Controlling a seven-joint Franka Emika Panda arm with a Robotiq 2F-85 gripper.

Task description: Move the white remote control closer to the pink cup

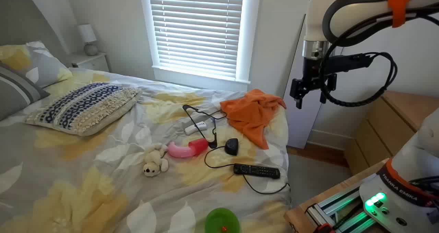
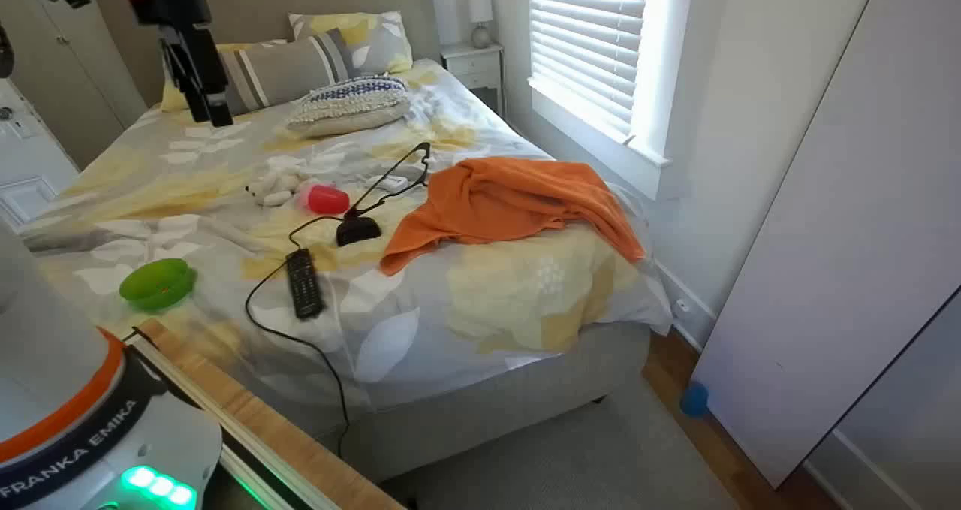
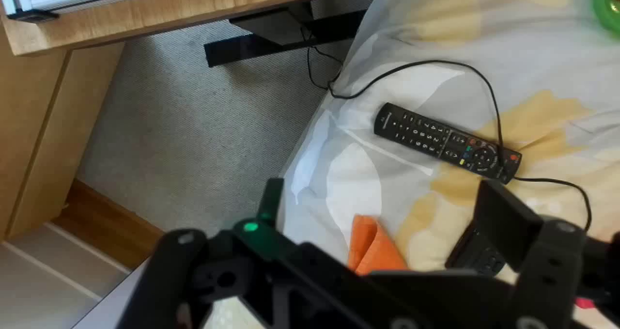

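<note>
The white remote control [image 1: 195,128] lies on the bed and shows in both exterior views [image 2: 390,183]. In the view, the black hanger's thin bar crosses over it. The pink cup [image 1: 199,145] lies on its side a short way from the remote, its bright end joined to or touching a paler pink curved part. It also shows in an exterior view [image 2: 328,200], and a sliver of it shows in the wrist view [image 3: 584,303]. My gripper [image 1: 310,101] is open and empty, high above the bed's foot end. Its fingers are wide apart in the wrist view [image 3: 387,208], where the white remote is out of view.
A black hanger [image 1: 213,142], an orange cloth [image 1: 255,113] and a plush toy [image 1: 153,161] lie near the remote and cup. A black remote [image 1: 257,171], a corded black device [image 1: 232,146] and a green bowl [image 1: 222,221] lie nearer the robot base.
</note>
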